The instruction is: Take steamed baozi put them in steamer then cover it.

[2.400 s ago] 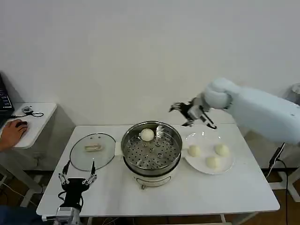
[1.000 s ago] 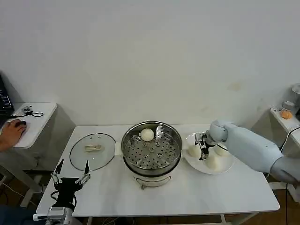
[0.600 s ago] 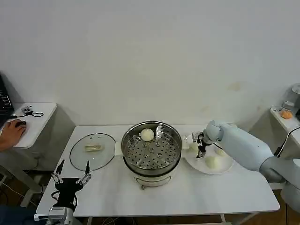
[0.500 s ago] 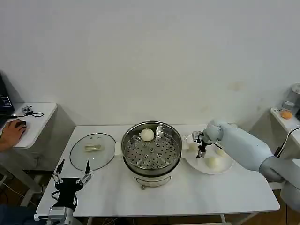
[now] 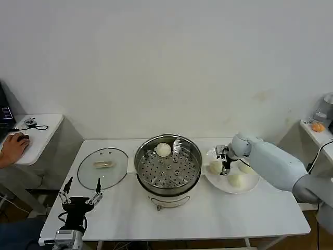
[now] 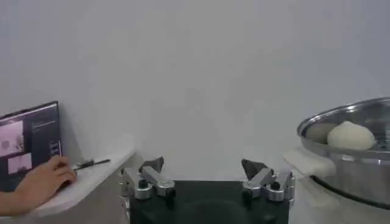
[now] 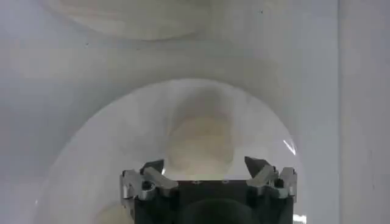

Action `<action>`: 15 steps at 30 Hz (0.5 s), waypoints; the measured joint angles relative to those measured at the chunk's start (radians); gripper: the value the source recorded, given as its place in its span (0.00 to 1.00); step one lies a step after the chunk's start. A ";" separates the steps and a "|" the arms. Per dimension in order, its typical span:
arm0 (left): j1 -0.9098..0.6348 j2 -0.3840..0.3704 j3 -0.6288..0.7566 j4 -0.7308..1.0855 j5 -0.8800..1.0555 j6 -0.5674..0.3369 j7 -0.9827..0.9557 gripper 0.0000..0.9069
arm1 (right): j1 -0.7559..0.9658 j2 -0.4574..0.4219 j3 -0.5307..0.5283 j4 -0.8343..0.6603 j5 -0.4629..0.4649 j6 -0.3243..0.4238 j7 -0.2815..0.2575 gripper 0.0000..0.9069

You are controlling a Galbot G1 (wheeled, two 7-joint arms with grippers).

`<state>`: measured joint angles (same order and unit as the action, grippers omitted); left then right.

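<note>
A: Where do the buns stand?

B: One bun [image 5: 163, 149] sits on the tray at the far side of the steamer [image 5: 168, 165]. Three more lie on the plate [image 5: 250, 185] to its right: the nearest bun [image 5: 215, 166] on the side next to the pot, a second [image 5: 244, 167] behind the arm, a third [image 5: 236, 179] toward the front.

A: And the right gripper [image 5: 224, 162]?

B: Low over the plate, just beside the nearest bun, pointing down. From the wrist camera its fingers [image 7: 152, 172] are spread apart with the bun [image 7: 200, 141] showing between and beyond them. Nothing is held.

A: How would you take it?

B: I judge the bun light and soft, with a smooth skin that dents. So close across its widest part, on both sides, and only lightly; a hard pinch would squash it, a hold too high would let it slide out.

A: The left gripper [image 5: 79, 199]?

B: Idle at the table's front left corner, fingers open, empty. The lid [image 5: 103, 167] lies flat on the table just left of the pot, handle [image 5: 102, 164] up.

A: Progress?

B: Early, I would say: three buns to move, then the cover.
</note>
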<state>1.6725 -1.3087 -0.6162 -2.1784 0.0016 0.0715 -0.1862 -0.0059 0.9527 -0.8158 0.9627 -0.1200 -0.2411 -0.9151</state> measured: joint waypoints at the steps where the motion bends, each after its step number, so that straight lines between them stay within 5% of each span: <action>1: 0.000 0.000 0.000 -0.001 0.000 0.000 0.000 1.00 | -0.001 0.001 0.003 -0.001 0.000 -0.002 0.001 0.97; 11: 0.004 -0.001 0.001 -0.006 0.002 0.000 0.000 1.00 | -0.004 0.018 0.016 -0.018 -0.001 -0.016 -0.005 0.64; 15: 0.006 0.000 -0.002 -0.009 0.002 0.000 0.000 1.00 | 0.000 0.019 0.017 -0.027 -0.003 -0.020 -0.012 0.63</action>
<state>1.6783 -1.3085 -0.6177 -2.1876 0.0035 0.0720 -0.1864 -0.0063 0.9719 -0.7984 0.9353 -0.1234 -0.2609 -0.9267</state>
